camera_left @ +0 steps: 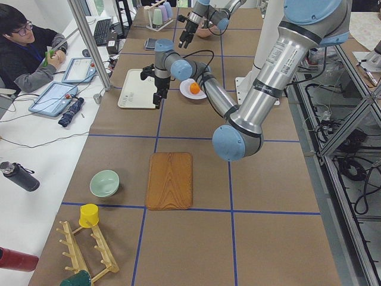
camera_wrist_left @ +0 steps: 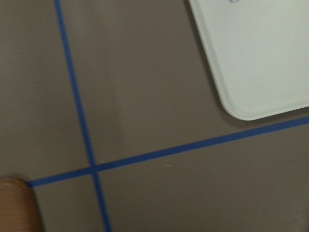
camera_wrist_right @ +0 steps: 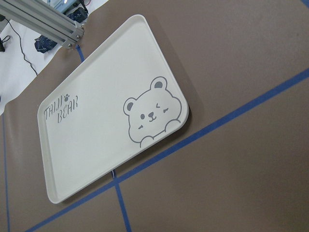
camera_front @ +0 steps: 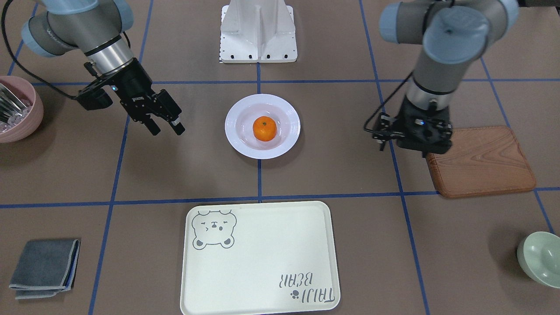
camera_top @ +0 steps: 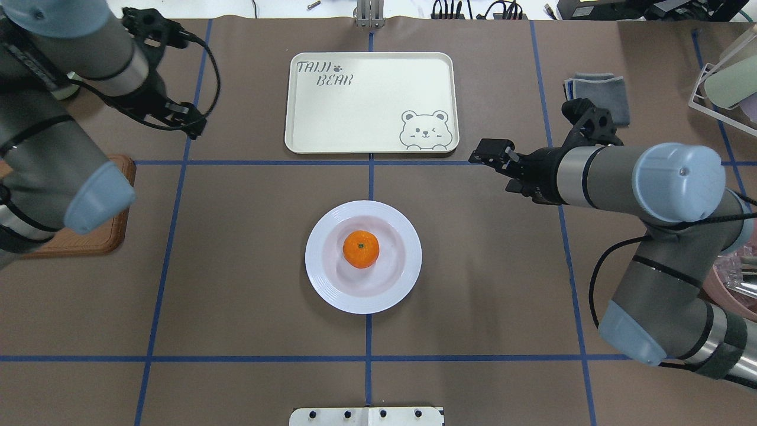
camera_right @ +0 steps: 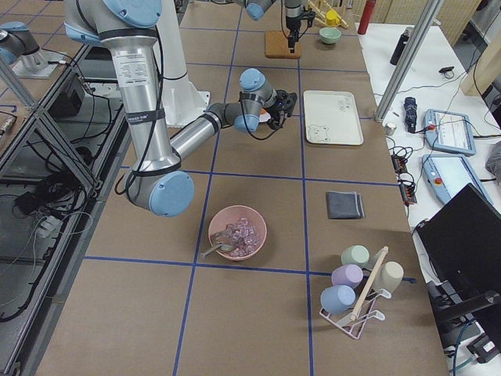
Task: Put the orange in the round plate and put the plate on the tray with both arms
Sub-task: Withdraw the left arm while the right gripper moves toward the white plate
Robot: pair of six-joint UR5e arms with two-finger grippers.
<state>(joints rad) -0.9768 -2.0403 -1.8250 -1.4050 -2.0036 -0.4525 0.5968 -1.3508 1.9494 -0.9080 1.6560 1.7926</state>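
Matte orange (camera_front: 264, 128) sits in the glossy, ridged round plate (camera_front: 232, 127), and the smooth rectangular tray (camera_front: 262, 280) lies apart. The right gripper (camera_front: 165, 127) has its fingers spread; the left gripper (camera_front: 421, 136) has its fingers spread too.

The orange (camera_top: 361, 249) sits mid-well in the round plate (camera_top: 322, 287) — stem dot up. The tray (camera_top: 366, 112) lies farther off, apart from the plate, its bear drawing at the near right corner. The right gripper (camera_top: 488, 155) hovers just right of that corner.

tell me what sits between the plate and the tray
Nothing: between round plate and tray is bare table crossed by a blue tape line, seen overhead.
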